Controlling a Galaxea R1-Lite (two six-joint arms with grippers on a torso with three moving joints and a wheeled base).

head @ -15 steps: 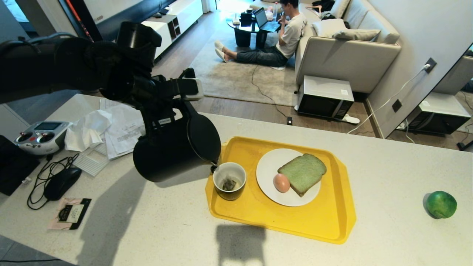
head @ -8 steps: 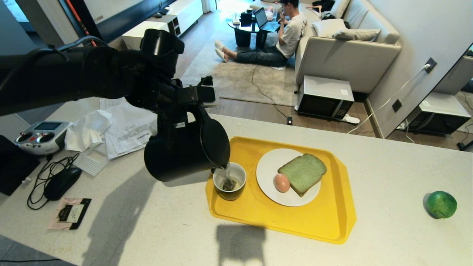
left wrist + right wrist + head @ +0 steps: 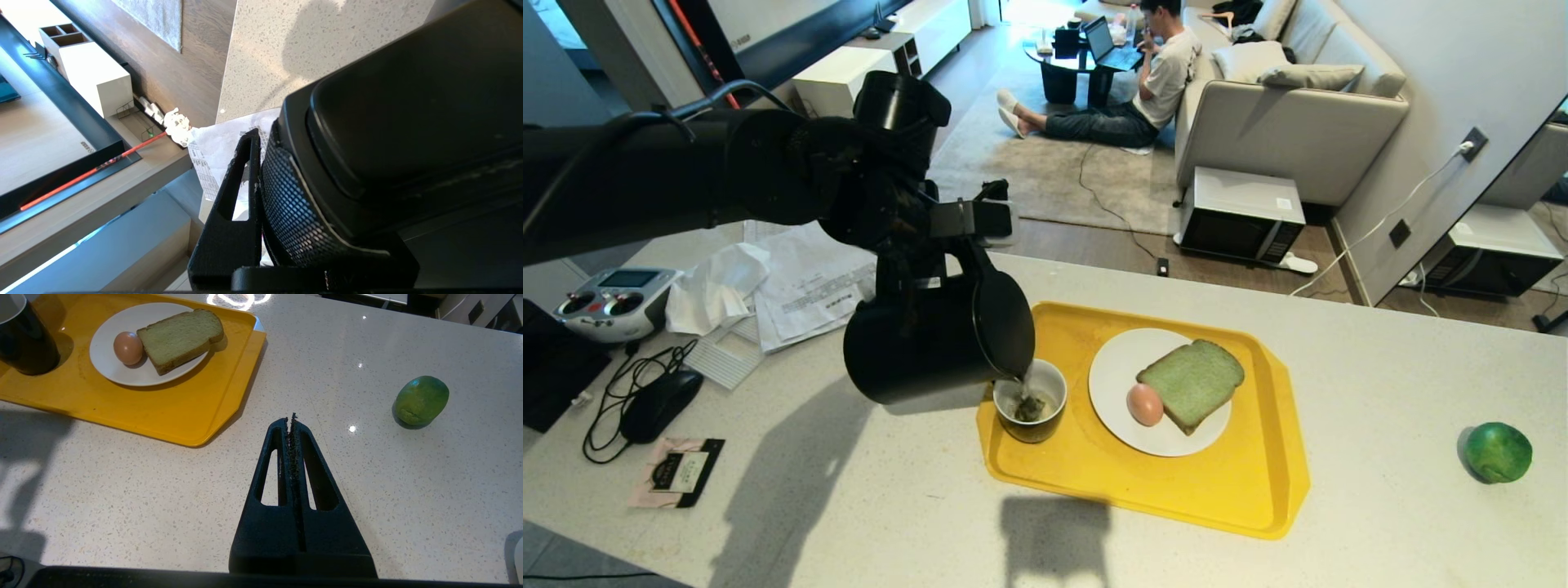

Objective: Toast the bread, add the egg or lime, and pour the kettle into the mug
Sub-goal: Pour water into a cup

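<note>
My left gripper (image 3: 916, 276) is shut on the loop handle of the black kettle (image 3: 931, 351) and holds it tipped nearly on its side above the counter. Its spout is over the dark mug (image 3: 1031, 400) on the yellow tray (image 3: 1176, 498), and a thin stream falls onto the tea bag. In the left wrist view one finger (image 3: 241, 196) presses the textured handle (image 3: 294, 212); the other is hidden. The green bread (image 3: 1192, 382) and an egg (image 3: 1144, 403) lie on a white plate (image 3: 1119, 359). The lime (image 3: 1498, 452) sits far right. My right gripper (image 3: 291, 418) hangs shut and empty over bare counter.
Papers (image 3: 800, 286), a remote controller (image 3: 613, 300), a mouse (image 3: 660, 404) with its cable and a small packet (image 3: 678, 472) crowd the counter's left end. Beyond the counter a person sits on the floor by a sofa, and a microwave (image 3: 1241, 214) stands on the floor.
My left arm has carried the kettle a little to the right and tipped it further. Its spout now reaches over the mug and water runs out.
</note>
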